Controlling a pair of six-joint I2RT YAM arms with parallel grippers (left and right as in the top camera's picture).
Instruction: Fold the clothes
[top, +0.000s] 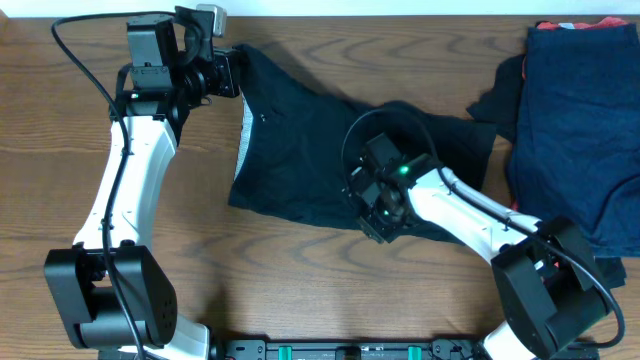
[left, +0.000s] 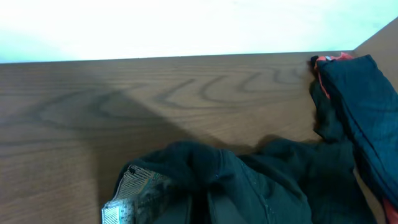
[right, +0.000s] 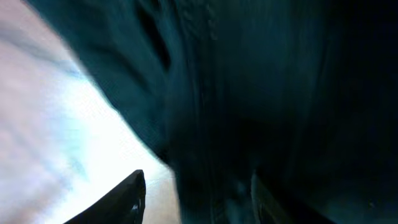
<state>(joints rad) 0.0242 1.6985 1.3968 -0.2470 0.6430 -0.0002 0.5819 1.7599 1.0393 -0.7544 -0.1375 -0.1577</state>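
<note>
The black shorts (top: 300, 150) lie spread in the middle of the table, with their pale inner label (top: 245, 132) at the left edge. My left gripper (top: 230, 75) is shut on the shorts' far-left corner. In the left wrist view, fabric (left: 261, 180) bunches between the fingers (left: 198, 211), with the label (left: 127, 190) beside them. My right gripper (top: 383, 212) is at the shorts' near edge. Its view is blurred, with the fingers (right: 196, 202) apart and the dark fabric (right: 280, 93) edge between them.
Larger navy-blue pieces (top: 580, 120) are piled at the right edge of the table, with a small red piece (top: 560, 25) at the far side and another black piece (top: 498, 95) beside them. The pile also shows in the left wrist view (left: 364, 106). The table (top: 300, 270) is wooden.
</note>
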